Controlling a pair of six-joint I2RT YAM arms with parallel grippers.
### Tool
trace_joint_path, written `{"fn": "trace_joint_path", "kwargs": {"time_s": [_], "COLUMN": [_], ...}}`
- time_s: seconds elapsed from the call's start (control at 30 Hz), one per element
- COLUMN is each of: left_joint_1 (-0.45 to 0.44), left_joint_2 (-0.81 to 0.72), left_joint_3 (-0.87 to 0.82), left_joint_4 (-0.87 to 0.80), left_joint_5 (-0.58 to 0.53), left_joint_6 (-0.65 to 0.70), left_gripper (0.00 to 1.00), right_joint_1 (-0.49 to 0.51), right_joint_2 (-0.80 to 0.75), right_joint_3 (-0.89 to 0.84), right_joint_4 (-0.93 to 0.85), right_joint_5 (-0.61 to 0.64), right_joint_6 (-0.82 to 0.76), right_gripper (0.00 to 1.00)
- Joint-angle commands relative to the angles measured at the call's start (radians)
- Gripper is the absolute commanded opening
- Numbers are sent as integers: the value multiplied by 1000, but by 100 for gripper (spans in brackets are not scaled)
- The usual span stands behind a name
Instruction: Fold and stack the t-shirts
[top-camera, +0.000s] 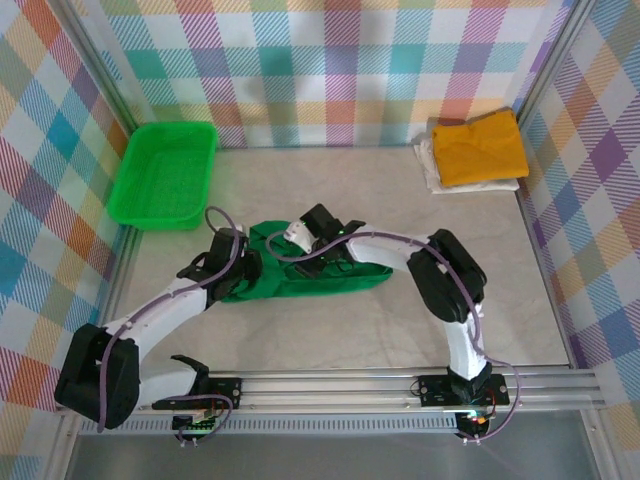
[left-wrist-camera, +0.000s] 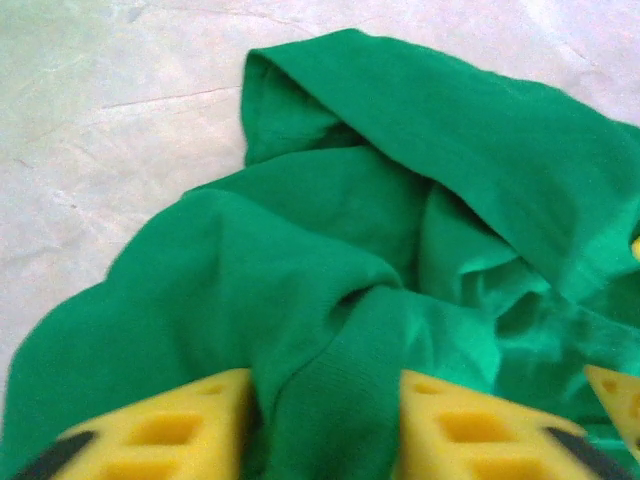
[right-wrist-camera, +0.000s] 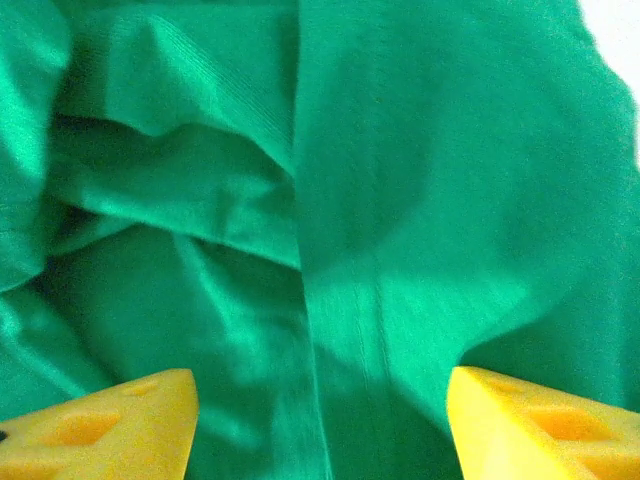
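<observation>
- Far-left corner of the table (top-camera: 350, 190): the bright green basket (top-camera: 165, 175) is sitting empty, well apart from the work and leaving the middle free for folding.
- Left gripper (left-wrist-camera: 325, 405): we're watching it working narrow, its yellow fingers (left-wrist-camera: 190, 430) closing around a raised ridge of the dark green t-shirt (top-camera: 300, 285). To us that looks like the start of a hold for pulling the cloth out flat.
- Middle of the table, a little toward the left: the dark green t-shirt is lying bunched and creased, not yet folded, with both arms reaching over it.
- Right gripper (right-wrist-camera: 320, 400): it's standing wide and carrying nothing, hanging over a smoother panel with a seam running between its tips. We can't tell whether the tips are touching the cloth.
- Far-right corner: the mustard yellow t-shirt (top-camera: 480, 148) is resting folded on the white t-shirt (top-camera: 432, 172). We're reading that as the stack waiting for the green one.
</observation>
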Motion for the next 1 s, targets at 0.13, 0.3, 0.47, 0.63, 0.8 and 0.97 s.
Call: {"fn": "trace_joint_path", "kwargs": {"time_s": [0.13, 0.3, 0.47, 0.63, 0.8, 0.97], "left_joint_1": [25, 31, 37, 39, 40, 40], "left_joint_2": [-50, -122, -182, -180, -169, -139], "left_joint_3": [44, 54, 40, 31, 39, 104], "left_joint_4": [-64, -100, -100, -77, -10, -5], "left_joint_5": [-123, -170, -169, -113, -31, 23], "left_joint_6": [-47, -56, -47, -14, 34, 94], "left_gripper": [4, 0, 0, 0, 0, 0], "right_joint_1": [10, -26, -121, -267, -409, -436], "right_joint_2": [81, -11, -151, -303, -417, -508], "right_joint_3": [51, 59, 34, -75, -158, -215], "right_joint_4": [90, 22, -93, -101, -123, -125], "right_joint_5": [224, 190, 18, -214, -313, -308], "right_joint_6": [-57, 41, 195, 368, 465, 432], "right_gripper": [13, 0, 0, 0, 0, 0]}}
